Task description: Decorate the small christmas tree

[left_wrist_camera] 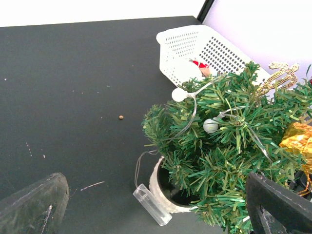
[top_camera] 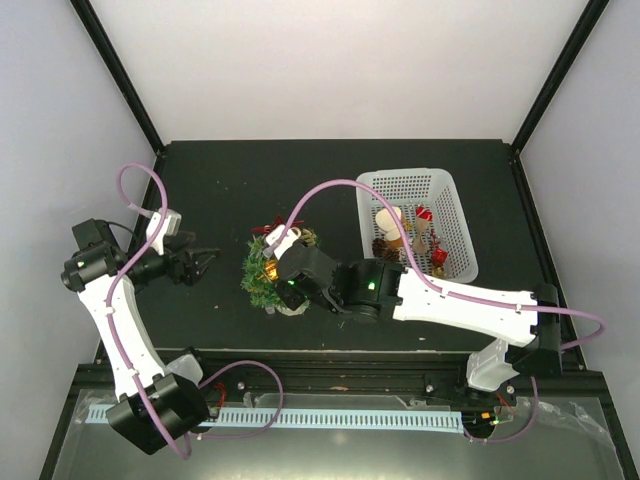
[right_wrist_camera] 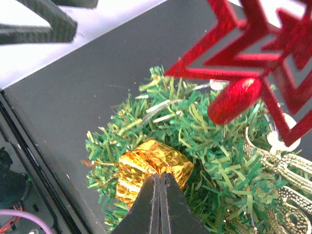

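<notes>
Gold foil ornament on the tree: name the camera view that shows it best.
Right wrist view: the gold foil ornament sits close among the small christmas tree branches, just beyond the shut right end effector. Left wrist catches only part at its right edge. Top external shows only a gold glint.

Light: bright, even and diffuse from overhead; the white walls (top_camera: 320, 60) are nearly washed out in the top view.
Shadows: faint and soft-edged on the dark tabletop (top_camera: 210, 190).
Glare: hot spots on the gold foil ornament (right_wrist_camera: 151, 163); the white basket (left_wrist_camera: 195, 48) is near clipping.
Blur: the red snowflake (right_wrist_camera: 253, 44) at 1 o'clock in the right wrist view is soft; the left end effector fingers (left_wrist_camera: 34, 204) at the top left are smeared.
Sharp: the small christmas tree (left_wrist_camera: 229, 146) needles.
</notes>
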{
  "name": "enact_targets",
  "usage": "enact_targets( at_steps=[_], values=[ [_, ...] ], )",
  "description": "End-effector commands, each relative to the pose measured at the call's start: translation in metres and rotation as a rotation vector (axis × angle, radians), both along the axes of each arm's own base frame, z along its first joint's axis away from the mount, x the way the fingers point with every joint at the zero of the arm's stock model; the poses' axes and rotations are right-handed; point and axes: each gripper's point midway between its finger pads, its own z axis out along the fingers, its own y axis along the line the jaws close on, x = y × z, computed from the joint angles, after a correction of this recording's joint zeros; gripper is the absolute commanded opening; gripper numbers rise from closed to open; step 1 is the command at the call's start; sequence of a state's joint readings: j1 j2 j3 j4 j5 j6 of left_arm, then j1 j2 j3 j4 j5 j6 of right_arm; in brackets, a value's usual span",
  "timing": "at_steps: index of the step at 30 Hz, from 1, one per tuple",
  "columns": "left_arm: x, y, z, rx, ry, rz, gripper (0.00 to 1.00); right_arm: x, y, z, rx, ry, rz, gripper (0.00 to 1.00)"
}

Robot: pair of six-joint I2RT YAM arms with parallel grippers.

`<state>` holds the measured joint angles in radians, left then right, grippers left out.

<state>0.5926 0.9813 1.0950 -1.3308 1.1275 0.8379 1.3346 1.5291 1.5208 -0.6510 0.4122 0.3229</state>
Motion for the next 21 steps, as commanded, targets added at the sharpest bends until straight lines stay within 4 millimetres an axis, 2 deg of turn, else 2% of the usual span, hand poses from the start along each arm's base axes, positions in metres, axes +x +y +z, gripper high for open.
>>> enact_targets(
  at_steps=[1,7,13,21],
  values=[
    [-0.003,-0.001,0.001,0.014,-0.024,-0.005,0.99,0.005,0.002,-0.012,0.009,0.021,-0.016,0.01],
    [-0.004,-0.001,0.000,0.028,-0.032,-0.002,0.99,0.013,-0.001,-0.024,0.010,0.038,-0.035,0.01],
    [-0.005,0.001,-0.001,0.037,-0.032,0.004,0.99,0.020,0.000,-0.025,0.022,0.044,-0.044,0.01],
    [-0.004,0.001,-0.003,0.036,-0.029,0.003,0.99,0.018,0.002,-0.035,0.004,0.069,-0.028,0.01]
  ],
)
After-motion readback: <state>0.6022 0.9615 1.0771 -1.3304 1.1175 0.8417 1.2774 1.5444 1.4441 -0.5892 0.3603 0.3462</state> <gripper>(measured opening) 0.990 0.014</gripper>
